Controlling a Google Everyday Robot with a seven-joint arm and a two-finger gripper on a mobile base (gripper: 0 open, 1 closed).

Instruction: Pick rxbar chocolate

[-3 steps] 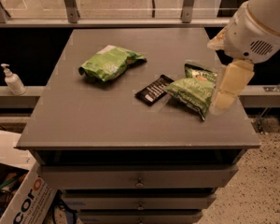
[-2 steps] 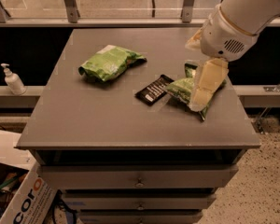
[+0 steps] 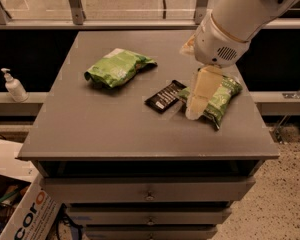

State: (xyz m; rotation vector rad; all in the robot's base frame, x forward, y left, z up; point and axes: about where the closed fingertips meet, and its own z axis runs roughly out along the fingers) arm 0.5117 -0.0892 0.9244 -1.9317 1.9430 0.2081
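The rxbar chocolate (image 3: 165, 96) is a small flat black wrapper with white print, lying near the middle of the grey cabinet top (image 3: 115, 129). Its right end touches a green chip bag (image 3: 219, 98). My gripper (image 3: 196, 110) hangs from the white arm at the upper right, over the left edge of that bag, just right of the bar. Its cream-coloured fingers point down toward the top.
A second green chip bag (image 3: 117, 67) lies at the back left of the top. A soap dispenser (image 3: 13, 85) stands on a ledge at the left. A cardboard box (image 3: 20, 209) sits on the floor at lower left. Drawers are below the top.
My arm and gripper have moved left, from the right edge of the cabinet top to above the right chip bag, closer to the bar. The objects have not moved.
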